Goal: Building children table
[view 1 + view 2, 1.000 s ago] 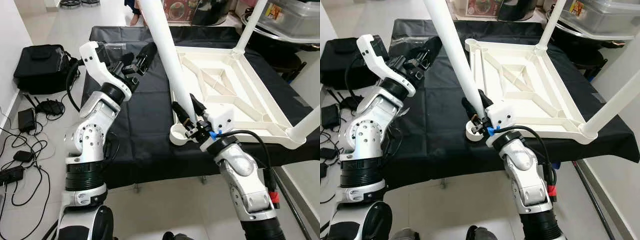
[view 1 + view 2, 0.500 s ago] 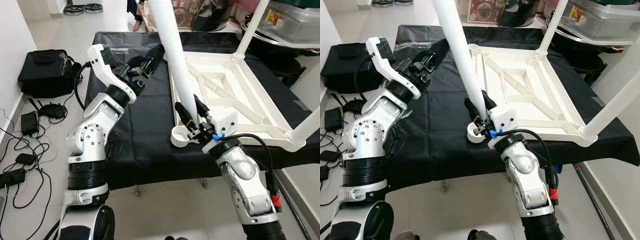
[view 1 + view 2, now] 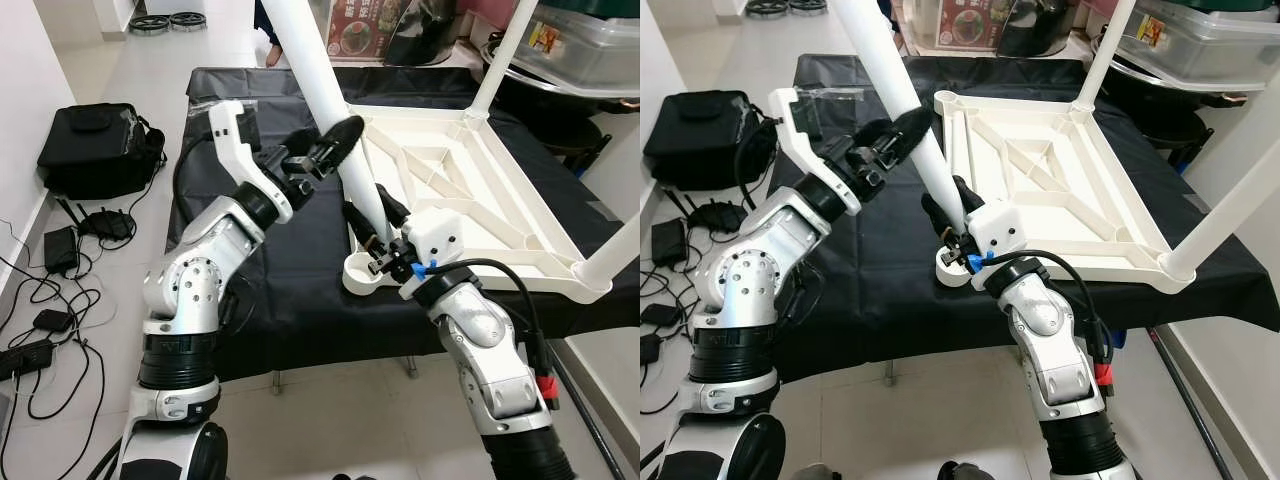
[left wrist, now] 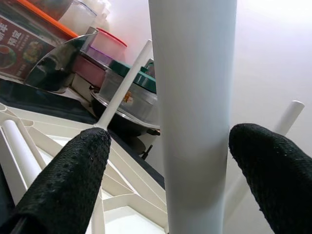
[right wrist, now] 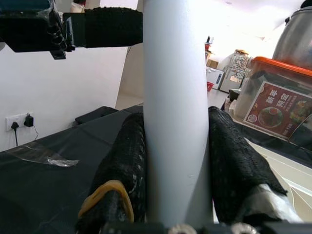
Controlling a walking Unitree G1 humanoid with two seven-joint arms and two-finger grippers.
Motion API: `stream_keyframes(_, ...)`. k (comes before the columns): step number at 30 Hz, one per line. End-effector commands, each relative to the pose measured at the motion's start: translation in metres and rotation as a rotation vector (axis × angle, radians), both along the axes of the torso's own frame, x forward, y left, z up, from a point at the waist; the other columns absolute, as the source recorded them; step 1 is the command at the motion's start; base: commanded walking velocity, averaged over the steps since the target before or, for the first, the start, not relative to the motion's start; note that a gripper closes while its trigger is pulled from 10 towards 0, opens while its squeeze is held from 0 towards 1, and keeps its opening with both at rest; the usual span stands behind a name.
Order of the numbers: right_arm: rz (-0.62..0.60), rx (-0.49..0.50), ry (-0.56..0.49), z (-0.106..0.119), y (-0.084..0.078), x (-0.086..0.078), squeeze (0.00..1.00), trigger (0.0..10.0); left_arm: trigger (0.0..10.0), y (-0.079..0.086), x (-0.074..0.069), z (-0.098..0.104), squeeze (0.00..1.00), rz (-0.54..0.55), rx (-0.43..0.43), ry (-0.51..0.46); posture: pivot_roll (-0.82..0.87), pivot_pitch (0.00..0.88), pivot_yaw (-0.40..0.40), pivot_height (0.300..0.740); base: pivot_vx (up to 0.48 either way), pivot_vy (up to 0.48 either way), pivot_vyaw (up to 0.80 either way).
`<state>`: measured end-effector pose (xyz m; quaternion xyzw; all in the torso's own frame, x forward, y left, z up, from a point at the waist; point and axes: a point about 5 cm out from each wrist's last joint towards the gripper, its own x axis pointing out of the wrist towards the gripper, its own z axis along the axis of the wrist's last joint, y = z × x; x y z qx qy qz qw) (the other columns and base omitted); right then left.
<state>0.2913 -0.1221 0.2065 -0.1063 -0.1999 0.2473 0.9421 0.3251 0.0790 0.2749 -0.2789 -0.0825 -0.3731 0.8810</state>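
An upturned white table top (image 3: pixel 500 215) lies on a black-covered table (image 3: pixel 290 240). Two white legs (image 3: pixel 500 55) (image 3: pixel 620 250) stand in its far and right corners. A third white leg (image 3: pixel 325 105) leans over the near-left corner socket (image 3: pixel 362 275). My right gripper (image 3: pixel 375 228) is shut on this leg just above the socket; the right wrist view shows both fingers (image 5: pixel 124 161) pressed against it. Higher up, my left gripper (image 3: pixel 335 140) is open around the same leg, its fingers (image 4: pixel 73 180) either side with gaps.
A black bag (image 3: pixel 95 145) and loose cables (image 3: pixel 40 290) lie on the floor to the left. Storage boxes and a pot (image 3: pixel 590 40) crowd the back right behind the table. The table's front edge is close to my body.
My left arm has swung right, from over the black cloth to the leaning leg, and its fingers now straddle it. The right gripper keeps its hold near the socket.
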Motion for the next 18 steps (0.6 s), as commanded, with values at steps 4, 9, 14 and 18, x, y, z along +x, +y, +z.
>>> stream_keyframes(4, 0.022, 0.021, -0.021, 0.002, 0.005, -0.009, 0.00, 10.0, 10.0, 0.005, 0.007, 0.003, 0.00, 0.038, -0.004, 0.001, 0.08, 0.089, -0.068, 0.740, 0.000, 0.000, 0.00)
stream_keyframes(9, 0.053, 0.033, -0.012, 0.000, 0.011, -0.016, 0.00, 10.0, 10.0, 0.005, 0.011, 0.006, 0.00, 0.035, -0.017, -0.004, 0.08, 0.093, -0.069, 0.740, 0.000, 0.000, 0.00)
stream_keyframes(14, 0.068, 0.029, -0.010, -0.001, 0.015, -0.017, 0.00, 10.0, 10.0, -0.001, 0.011, 0.007, 0.00, 0.015, -0.019, -0.006, 0.08, 0.093, -0.070, 0.740, 0.000, 0.000, 0.00)
stream_keyframes(18, 0.062, 0.033, -0.009, 0.000, 0.015, -0.016, 0.00, 10.0, 10.0, -0.009, 0.009, 0.003, 0.00, -0.016, -0.018, 0.005, 0.08, 0.095, -0.069, 0.740, 0.000, 0.000, 0.00)
